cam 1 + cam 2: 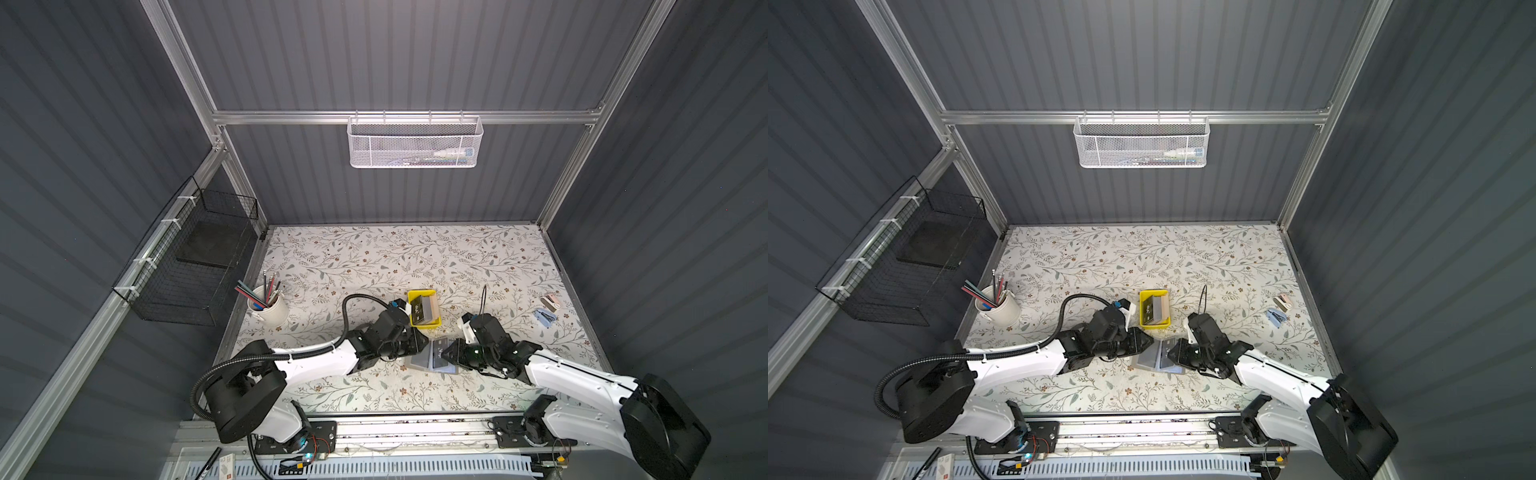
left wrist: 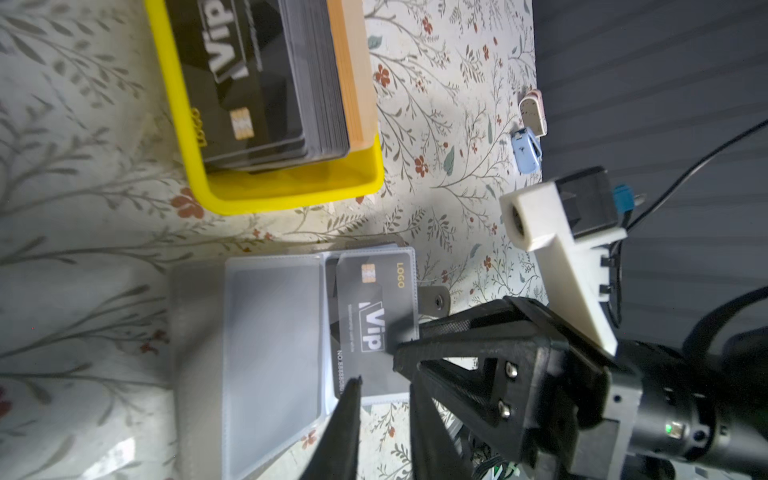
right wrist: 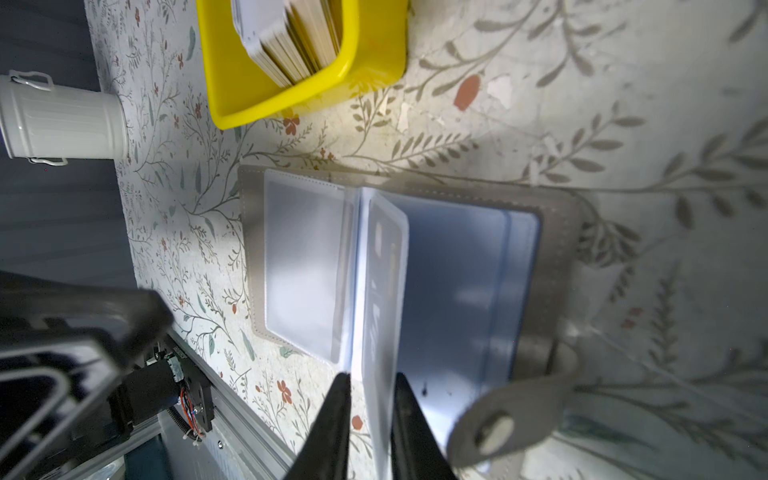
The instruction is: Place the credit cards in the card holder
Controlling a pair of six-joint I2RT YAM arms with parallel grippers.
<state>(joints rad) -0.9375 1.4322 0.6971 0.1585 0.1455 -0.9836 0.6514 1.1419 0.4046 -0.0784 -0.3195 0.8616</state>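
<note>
The grey card holder (image 1: 417,360) (image 1: 1144,359) lies open on the table between both arms, its strap (image 3: 498,419) toward the right arm. One black VIP credit card (image 2: 374,307) sits partly inside a clear sleeve (image 3: 386,266) that stands up from the spine. My right gripper (image 3: 372,376) (image 1: 442,353) is shut on that sleeve's edge. The left gripper (image 2: 384,380) (image 1: 426,343) is open just short of the card's end, with nothing between its fingers. More credit cards (image 1: 424,309) (image 2: 249,83) stand stacked in the yellow tray (image 2: 178,104).
The yellow tray (image 1: 412,309) stands just behind the holder. A white pencil cup (image 1: 268,309) (image 3: 62,120) is at the left table edge. A blue clip (image 1: 544,318) and a pink one (image 1: 552,301) lie at the right. Wire baskets (image 1: 195,257) hang on the walls.
</note>
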